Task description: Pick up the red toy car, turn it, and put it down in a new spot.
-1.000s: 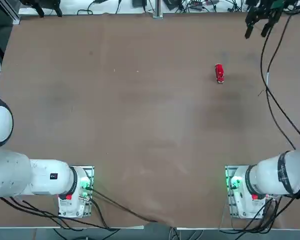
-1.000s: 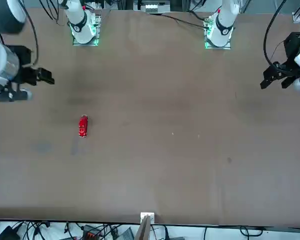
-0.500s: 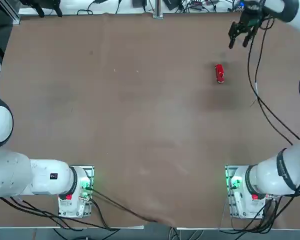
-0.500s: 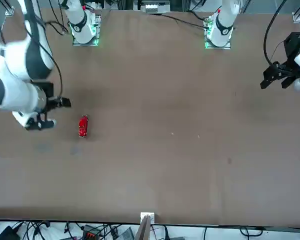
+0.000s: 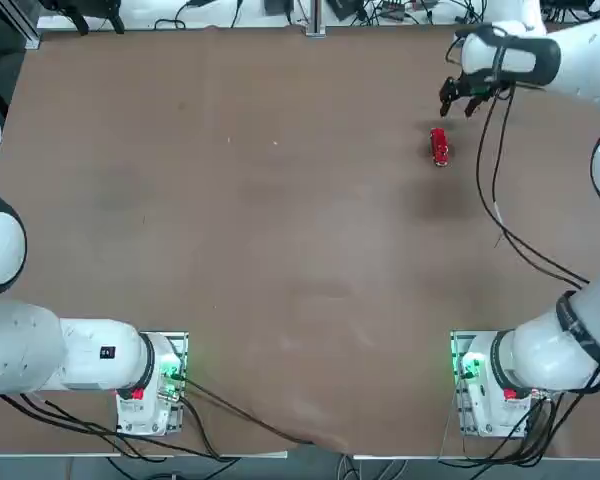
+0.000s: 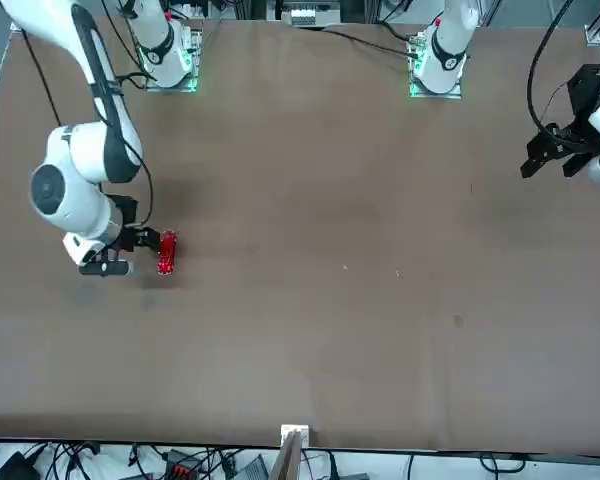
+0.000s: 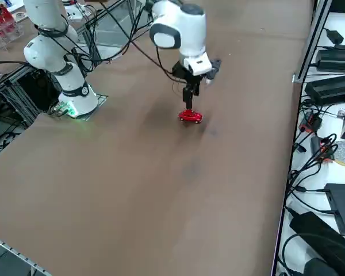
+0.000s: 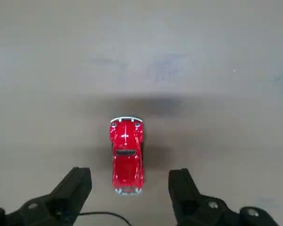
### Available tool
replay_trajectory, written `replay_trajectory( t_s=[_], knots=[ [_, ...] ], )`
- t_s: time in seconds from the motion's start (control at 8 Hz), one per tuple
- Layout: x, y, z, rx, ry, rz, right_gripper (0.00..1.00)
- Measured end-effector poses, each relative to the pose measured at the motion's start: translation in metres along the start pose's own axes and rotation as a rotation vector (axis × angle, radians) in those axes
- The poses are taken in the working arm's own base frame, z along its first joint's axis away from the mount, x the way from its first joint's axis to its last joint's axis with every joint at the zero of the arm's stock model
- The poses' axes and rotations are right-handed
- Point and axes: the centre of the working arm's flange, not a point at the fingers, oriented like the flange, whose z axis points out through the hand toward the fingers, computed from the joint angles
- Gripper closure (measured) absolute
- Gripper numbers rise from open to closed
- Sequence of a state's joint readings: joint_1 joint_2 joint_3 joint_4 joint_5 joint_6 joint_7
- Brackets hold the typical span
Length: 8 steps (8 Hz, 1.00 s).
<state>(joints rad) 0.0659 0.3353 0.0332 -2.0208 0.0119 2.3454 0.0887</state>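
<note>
One clear risk is a clipped or knocked car: the red toy car [image 8: 127, 156] is tiny and sits on wheels, so if the right gripper [image 8: 129, 188] comes down off-centre, one fingertip [image 8: 78, 183] may land on the roof or push the body aside, and the toy could roll away across the bare brown table [image 5: 280, 250]. A grip on only the rear end could also let it pivot or slip out during the turn. In the wrist view the car's length runs along the gap between the fingers, with its nearer end about level with the tips, so the hand probably needs to go a little further along the car before closing.

The jaws stand wide apart with nothing between them. The right arm reaches far out over the table's far right part, elbow raised, wrist bent so the gripper [image 7: 190, 96] points straight down just above the car [image 7: 190, 116]. The car [image 5: 439, 146] stands on its wheels, well away from the robot bases, not yet touched.
</note>
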Motion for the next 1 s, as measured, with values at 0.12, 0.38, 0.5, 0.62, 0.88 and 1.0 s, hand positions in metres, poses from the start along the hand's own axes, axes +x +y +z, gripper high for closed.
replay_trajectory(
  t_s=[0.12, 0.38, 0.5, 0.62, 0.88, 1.0],
  knots=[
    [-0.006, 0.001, 0.013, 0.002, 0.029, 0.008, 0.00],
    [-0.013, -0.004, 0.041, 0.007, 0.065, 0.012, 0.00],
    [-0.017, -0.010, 0.056, 0.008, 0.063, 0.008, 0.00],
    [-0.021, -0.013, 0.068, 0.007, 0.051, 0.005, 0.00],
    [-0.026, -0.011, 0.079, 0.005, 0.040, 0.007, 0.03],
    [-0.027, -0.011, 0.079, 0.005, 0.040, 0.008, 0.04]
  ],
)
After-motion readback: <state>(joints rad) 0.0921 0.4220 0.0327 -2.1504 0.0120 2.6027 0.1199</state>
